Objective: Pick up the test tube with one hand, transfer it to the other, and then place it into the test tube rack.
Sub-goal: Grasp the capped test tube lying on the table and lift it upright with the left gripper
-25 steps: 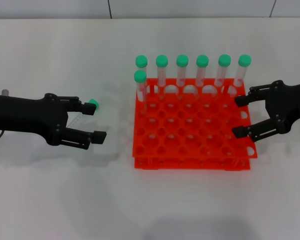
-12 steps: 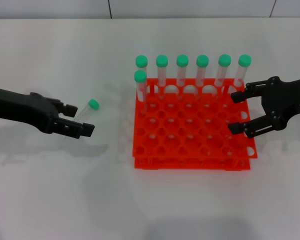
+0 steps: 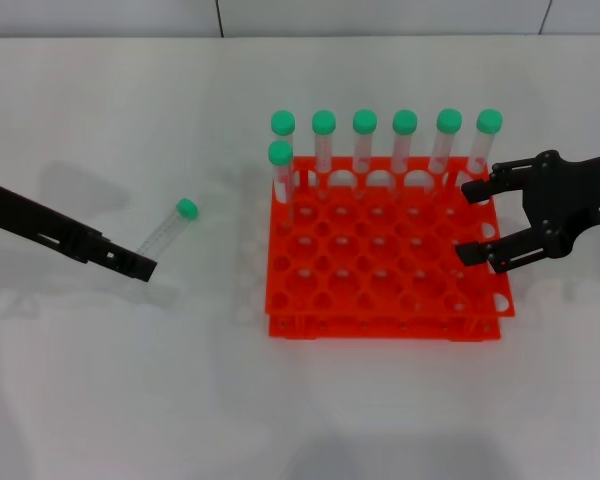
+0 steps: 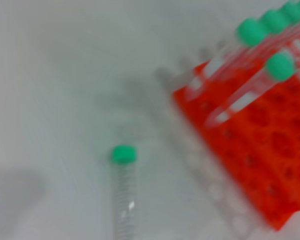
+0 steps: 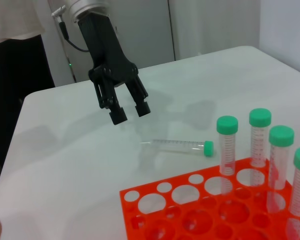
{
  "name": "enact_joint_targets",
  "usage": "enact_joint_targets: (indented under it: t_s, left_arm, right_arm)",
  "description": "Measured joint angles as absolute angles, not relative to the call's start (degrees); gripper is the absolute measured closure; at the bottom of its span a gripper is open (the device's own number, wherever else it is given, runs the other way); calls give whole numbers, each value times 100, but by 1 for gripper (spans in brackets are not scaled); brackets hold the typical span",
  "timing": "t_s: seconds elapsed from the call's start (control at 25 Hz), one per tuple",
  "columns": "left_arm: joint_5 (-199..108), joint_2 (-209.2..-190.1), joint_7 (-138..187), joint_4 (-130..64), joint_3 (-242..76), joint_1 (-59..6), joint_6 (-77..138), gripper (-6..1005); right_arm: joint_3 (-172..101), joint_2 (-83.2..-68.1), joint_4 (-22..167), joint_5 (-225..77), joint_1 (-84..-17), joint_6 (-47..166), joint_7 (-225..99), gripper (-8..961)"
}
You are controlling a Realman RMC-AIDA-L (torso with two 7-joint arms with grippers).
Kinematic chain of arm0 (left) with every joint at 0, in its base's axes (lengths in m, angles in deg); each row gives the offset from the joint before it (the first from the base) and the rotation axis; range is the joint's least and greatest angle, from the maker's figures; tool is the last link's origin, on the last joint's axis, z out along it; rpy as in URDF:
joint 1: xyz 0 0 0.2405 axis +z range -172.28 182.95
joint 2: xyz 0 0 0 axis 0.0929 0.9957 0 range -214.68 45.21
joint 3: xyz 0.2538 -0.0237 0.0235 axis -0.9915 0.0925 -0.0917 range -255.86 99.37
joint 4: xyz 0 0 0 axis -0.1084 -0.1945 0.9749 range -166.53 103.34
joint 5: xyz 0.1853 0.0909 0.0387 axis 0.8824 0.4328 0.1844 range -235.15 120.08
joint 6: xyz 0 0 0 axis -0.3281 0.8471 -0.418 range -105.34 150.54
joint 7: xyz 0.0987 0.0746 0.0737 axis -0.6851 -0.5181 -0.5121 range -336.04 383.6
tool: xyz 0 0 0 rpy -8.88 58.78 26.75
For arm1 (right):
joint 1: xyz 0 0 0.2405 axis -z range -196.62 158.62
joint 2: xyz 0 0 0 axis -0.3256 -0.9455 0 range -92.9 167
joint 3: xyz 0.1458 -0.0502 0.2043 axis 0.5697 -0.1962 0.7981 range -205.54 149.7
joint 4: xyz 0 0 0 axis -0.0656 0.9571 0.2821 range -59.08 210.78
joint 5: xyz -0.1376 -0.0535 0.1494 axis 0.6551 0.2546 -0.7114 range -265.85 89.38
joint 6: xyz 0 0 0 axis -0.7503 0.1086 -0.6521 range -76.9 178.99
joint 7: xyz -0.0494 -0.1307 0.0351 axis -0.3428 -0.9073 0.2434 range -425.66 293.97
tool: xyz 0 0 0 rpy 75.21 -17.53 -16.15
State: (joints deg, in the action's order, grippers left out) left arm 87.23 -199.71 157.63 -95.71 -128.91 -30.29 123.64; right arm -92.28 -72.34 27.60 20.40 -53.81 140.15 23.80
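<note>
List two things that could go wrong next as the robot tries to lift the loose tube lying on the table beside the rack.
1. The test tube lies flat on the smooth table; being round, it may roll if a finger of the left gripper, poised above it wide open, nudges it.
2. The right gripper hangs open over the test tube rack beside the standing tubes, so a handover there may knock one.

Bright, even overhead light leaves soft faint shadows on the white table; the left wrist view is heavily blurred (rack and tubes smeared).
</note>
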Motion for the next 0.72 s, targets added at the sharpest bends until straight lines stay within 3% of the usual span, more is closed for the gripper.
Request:
enact_joint_targets:
  t_s: [0.72]
  left_arm:
    - [9630, -20126, 16247, -9196, -13669, -3229, 11316, 124]
  right_arm:
    - [-9234, -7340, 2721, 2104, -5346, 13904, 2309, 109]
